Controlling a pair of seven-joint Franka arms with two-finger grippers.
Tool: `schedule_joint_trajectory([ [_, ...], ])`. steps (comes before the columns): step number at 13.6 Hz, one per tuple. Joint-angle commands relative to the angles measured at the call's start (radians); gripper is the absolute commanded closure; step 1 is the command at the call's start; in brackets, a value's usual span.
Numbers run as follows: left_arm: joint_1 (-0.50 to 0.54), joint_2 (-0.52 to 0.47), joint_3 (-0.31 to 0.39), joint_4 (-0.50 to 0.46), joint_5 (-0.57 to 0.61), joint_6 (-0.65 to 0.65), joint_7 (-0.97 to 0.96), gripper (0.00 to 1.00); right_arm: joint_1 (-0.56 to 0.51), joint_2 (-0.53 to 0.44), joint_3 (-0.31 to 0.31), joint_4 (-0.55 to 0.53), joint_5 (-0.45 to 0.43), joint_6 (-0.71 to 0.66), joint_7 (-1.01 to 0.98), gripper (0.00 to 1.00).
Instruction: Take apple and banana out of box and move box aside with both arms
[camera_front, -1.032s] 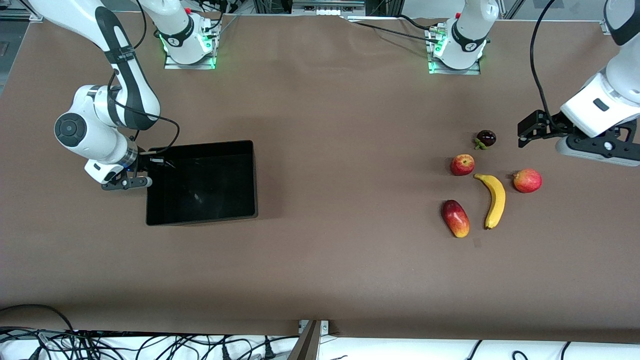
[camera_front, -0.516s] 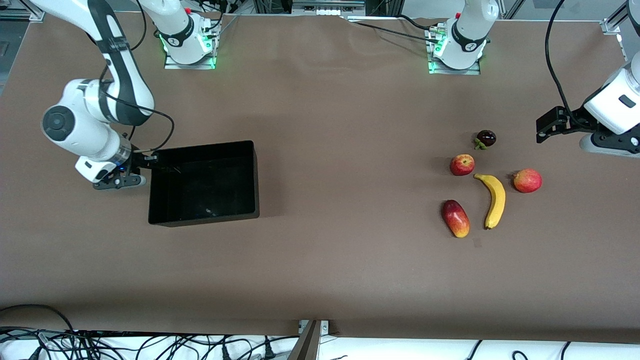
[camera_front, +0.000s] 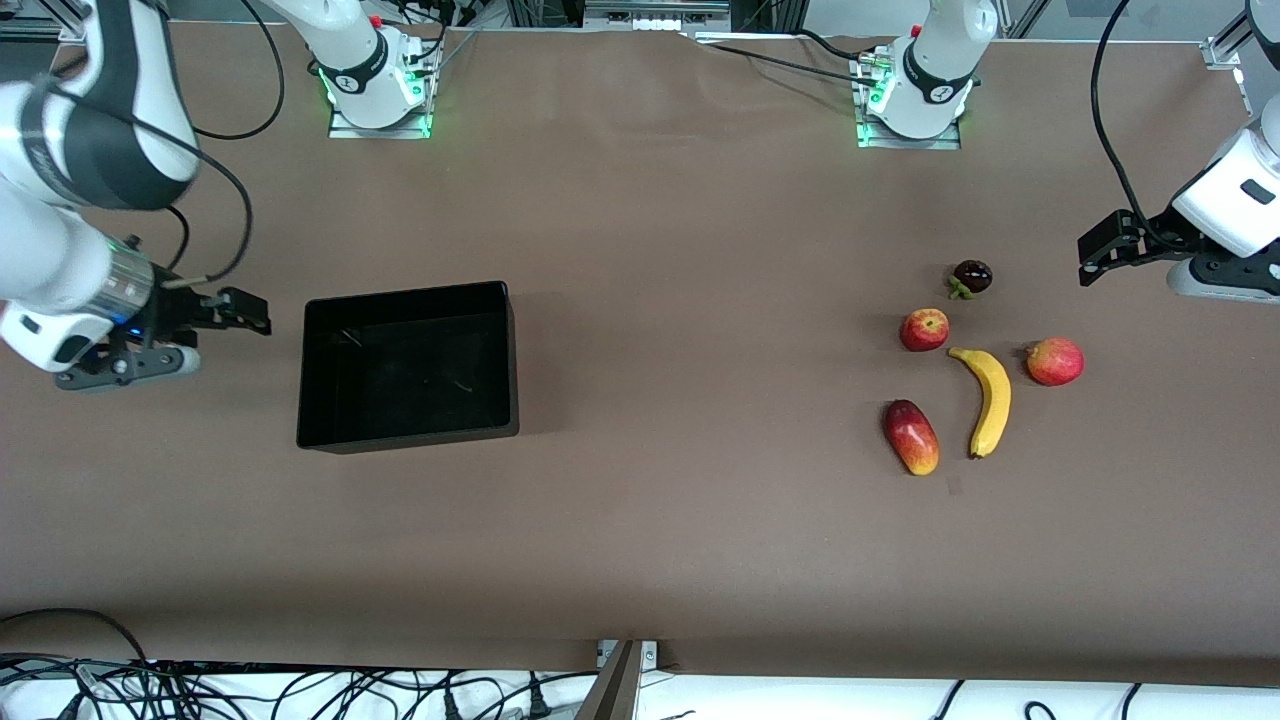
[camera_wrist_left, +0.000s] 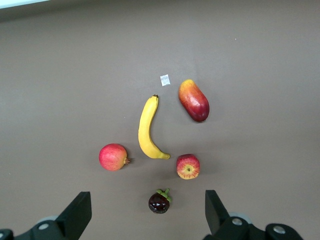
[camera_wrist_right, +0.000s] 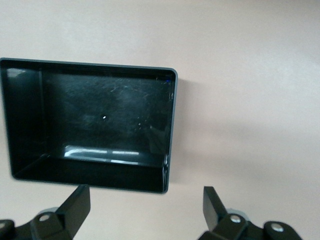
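Note:
The black box sits open and empty toward the right arm's end of the table. My right gripper is open and empty, up in the air beside the box's end wall and apart from it. In the right wrist view the box lies ahead of the open gripper. The yellow banana and the small red apple lie toward the left arm's end. My left gripper is open and empty, over bare table beside the fruits. The left wrist view shows the banana, the apple and the open gripper.
A red-yellow mango lies beside the banana, nearer the front camera than the apple. A pinkish-red round fruit lies beside the banana toward the left arm's end. A dark mangosteen lies farthest from the camera. A white scrap lies near the banana's tip.
My right gripper has drawn away from the box's end wall, toward the right arm's end of the table. The box shifted slightly. My left gripper moved away from the fruits, then nearly stopped.

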Motion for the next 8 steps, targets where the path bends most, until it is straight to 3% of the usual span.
schedule_joint_trajectory([
  [1,0.002,-0.021,-0.003,-0.015,0.011,0.014,-0.002,0.00,0.002,-0.015,-0.005,0.119,-0.003,-0.165,-0.006,0.00],
  [3,0.002,-0.021,-0.005,-0.015,0.011,0.003,0.001,0.00,0.002,-0.068,-0.005,0.127,-0.009,-0.192,-0.019,0.00],
  [8,0.000,-0.021,-0.006,-0.012,0.014,0.000,-0.002,0.00,0.002,-0.075,-0.006,0.128,-0.013,-0.193,-0.017,0.00],
])
